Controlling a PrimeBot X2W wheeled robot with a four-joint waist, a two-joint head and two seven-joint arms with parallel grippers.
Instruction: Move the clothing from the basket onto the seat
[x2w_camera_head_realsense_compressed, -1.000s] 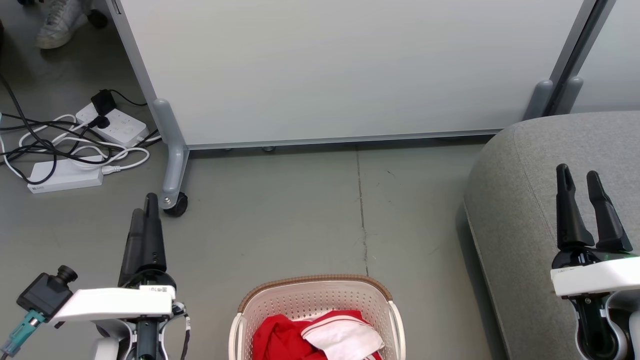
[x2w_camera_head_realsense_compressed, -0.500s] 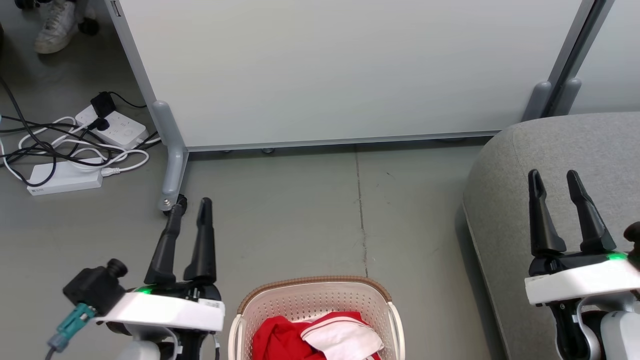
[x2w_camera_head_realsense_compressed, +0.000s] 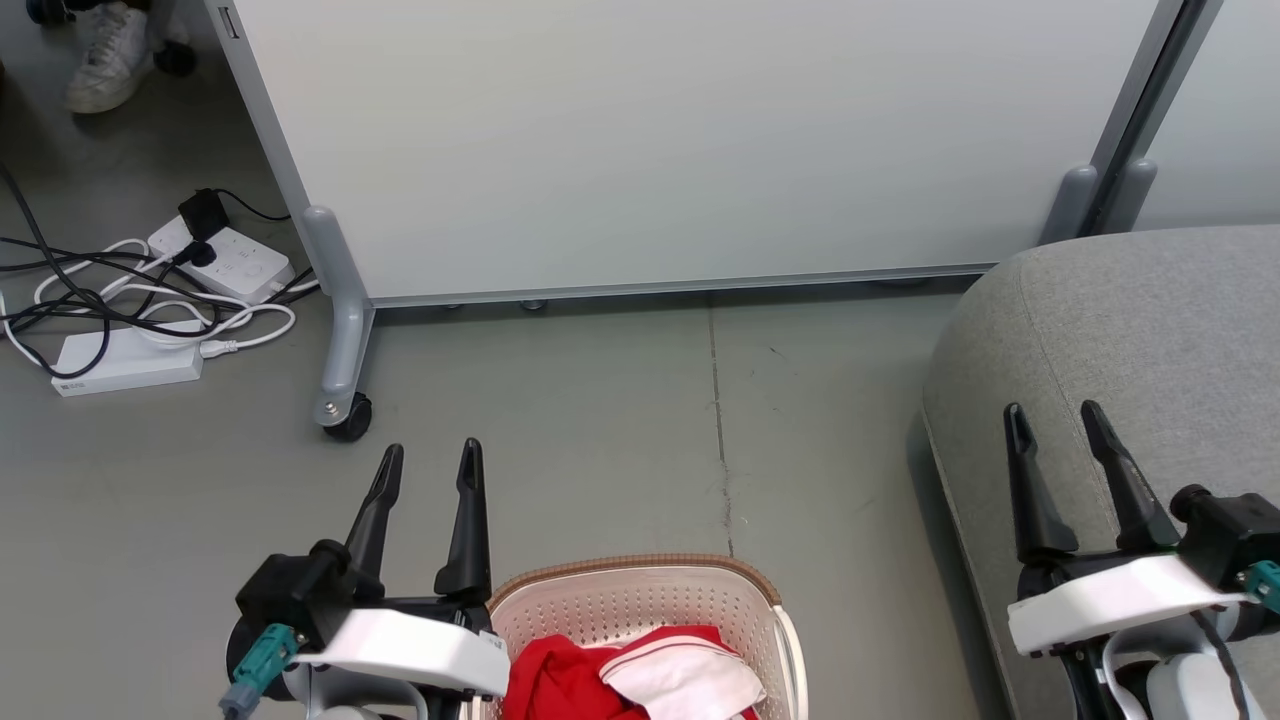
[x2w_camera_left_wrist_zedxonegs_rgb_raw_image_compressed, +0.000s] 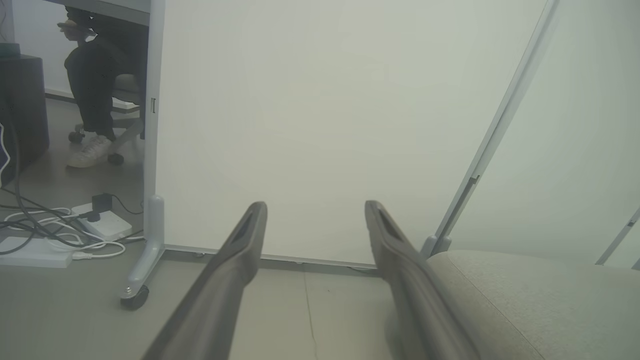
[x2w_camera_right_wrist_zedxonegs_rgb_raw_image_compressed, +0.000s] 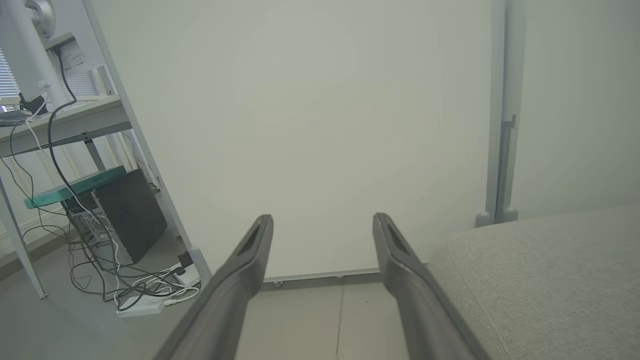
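The white perforated basket (x2w_camera_head_realsense_compressed: 640, 600) with its brown rim stands on the floor at the bottom centre of the head view. Inside it lie a red garment (x2w_camera_head_realsense_compressed: 545, 685) and a red-and-white striped one (x2w_camera_head_realsense_compressed: 685, 675), both cut off by the frame edge. My left gripper (x2w_camera_head_realsense_compressed: 430, 455) is open, just left of the basket's rim, fingers pointing away over bare floor. My right gripper (x2w_camera_head_realsense_compressed: 1052, 412) is open above the front left part of the grey seat (x2w_camera_head_realsense_compressed: 1150, 340). The seat (x2w_camera_left_wrist_zedxonegs_rgb_raw_image_compressed: 525, 300) also shows at the lower right of both wrist views (x2w_camera_right_wrist_zedxonegs_rgb_raw_image_compressed: 550, 270).
A white partition panel (x2w_camera_head_realsense_compressed: 680, 140) on a castor leg (x2w_camera_head_realsense_compressed: 345, 410) closes off the back. Power strips and tangled cables (x2w_camera_head_realsense_compressed: 150, 300) lie on the floor at the left. A person's white shoe (x2w_camera_head_realsense_compressed: 105, 55) rests at the top left; a seated person's legs (x2w_camera_left_wrist_zedxonegs_rgb_raw_image_compressed: 95, 85) show behind the panel.
My left gripper has swung right and nearer, from beside the castor to the basket's left rim. My right gripper has drawn left and back over the seat's edge.
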